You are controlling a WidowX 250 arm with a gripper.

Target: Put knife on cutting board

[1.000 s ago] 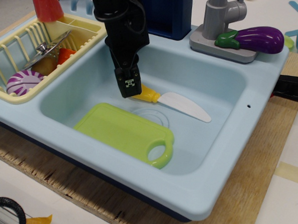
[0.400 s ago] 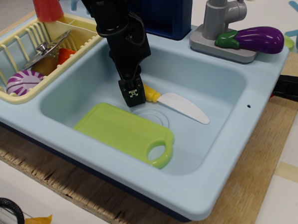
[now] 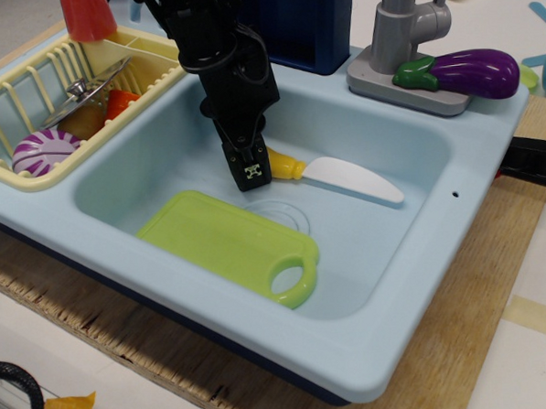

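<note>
The knife (image 3: 345,177) has a yellow-orange handle and a broad white blade. It hangs level above the sink floor, blade pointing right. My black gripper (image 3: 253,172) comes down from the top and is shut on the knife's handle. The lime-green cutting board (image 3: 224,236) lies flat on the sink floor at the front left, its loop handle at the right corner. The gripper is just above and behind the board's far edge. The knife's handle is partly hidden by the fingers.
The light blue sink (image 3: 413,252) holds the board. A yellow dish rack (image 3: 29,98) with dishes stands at the left. A grey faucet (image 3: 401,24) and a purple eggplant (image 3: 472,70) sit at the back right. A dark blue box stands behind the arm.
The gripper closed on the knife's handle and lifted it off the sink floor. The blade swung up and to the right. The cutting board has not moved.
</note>
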